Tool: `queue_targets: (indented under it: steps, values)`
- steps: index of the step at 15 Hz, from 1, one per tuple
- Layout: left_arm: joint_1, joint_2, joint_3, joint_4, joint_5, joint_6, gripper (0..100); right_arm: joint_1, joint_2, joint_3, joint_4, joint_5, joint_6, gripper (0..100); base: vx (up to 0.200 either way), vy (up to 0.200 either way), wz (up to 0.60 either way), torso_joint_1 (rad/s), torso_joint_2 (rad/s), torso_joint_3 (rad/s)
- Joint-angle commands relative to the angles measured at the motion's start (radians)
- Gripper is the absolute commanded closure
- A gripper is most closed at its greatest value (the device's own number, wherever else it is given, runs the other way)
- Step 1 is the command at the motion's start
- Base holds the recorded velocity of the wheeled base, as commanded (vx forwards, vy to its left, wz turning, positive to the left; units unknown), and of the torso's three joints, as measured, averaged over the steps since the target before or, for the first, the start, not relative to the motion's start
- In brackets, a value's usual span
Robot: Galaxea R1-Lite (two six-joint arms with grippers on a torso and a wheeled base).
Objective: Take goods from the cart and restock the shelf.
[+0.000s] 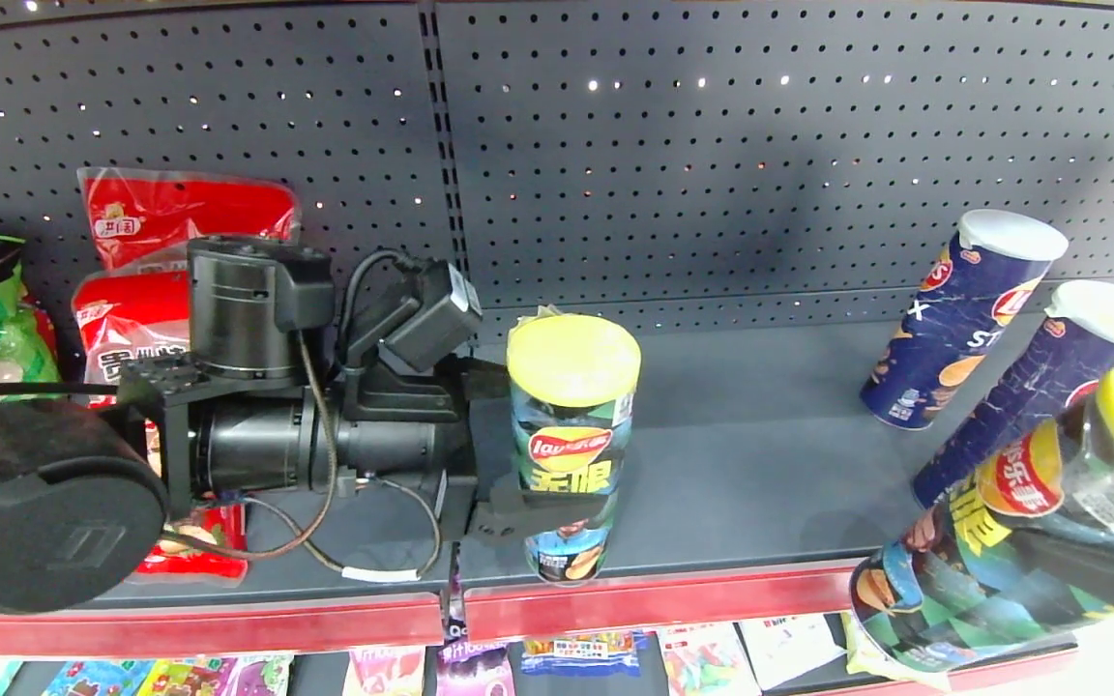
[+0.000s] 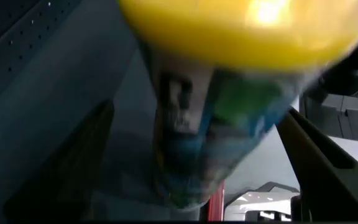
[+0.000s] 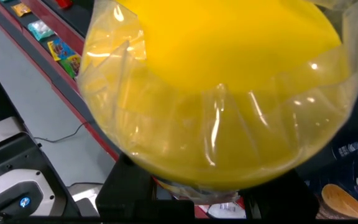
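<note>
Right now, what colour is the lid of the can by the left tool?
Yellow lid; head view shows it best.

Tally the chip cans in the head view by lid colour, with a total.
Yellow-lidded chip cans: 2
White-lidded chip cans: 2
Total: 4

Left wrist view: can (image 2: 216,137) blurred, its print unreadable. Head view: wrapped can (image 1: 963,570) cut off by the right edge; red bags (image 1: 161,213) partly hidden behind the left arm (image 1: 257,435).
</note>
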Motion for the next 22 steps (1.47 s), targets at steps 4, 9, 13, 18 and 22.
queue_targets:
  steps: [4, 9, 13, 18, 22]
  values:
    - [0.077, -0.153, 0.153, -0.01, 0.031, -0.006, 0, 0.024, 0.18, -0.132, -0.003, 0.001, 0.001, 100, 0.0, 0.0, 0.0, 0.0, 0.0, 0.0]
    - [0.1, -0.337, 0.308, -0.009, 0.141, -0.085, 0, 0.038, 0.41, -0.304, -0.061, 0.0, -0.005, 100, 0.0, 0.0, 0.0, 0.0, 0.0, 0.0]
    - [0.141, -0.437, 0.397, -0.01, 0.152, -0.101, 0, 0.061, 0.583, -0.408, -0.144, 0.006, 0.001, 100, 0.0, 0.0, 0.0, 0.0, 0.0, 0.0]
    - [0.143, -0.564, 0.422, -0.003, 0.203, -0.206, 0, 0.059, 0.746, -0.534, -0.145, 0.029, 0.003, 100, 0.0, 0.0, 0.0, 0.0, 0.0, 0.0]
    - [0.143, -0.616, 0.474, -0.003, 0.25, -0.206, 0, 0.056, 0.827, -0.615, -0.145, 0.05, 0.004, 100, 0.0, 0.0, 0.0, 0.0, 0.0, 0.0]
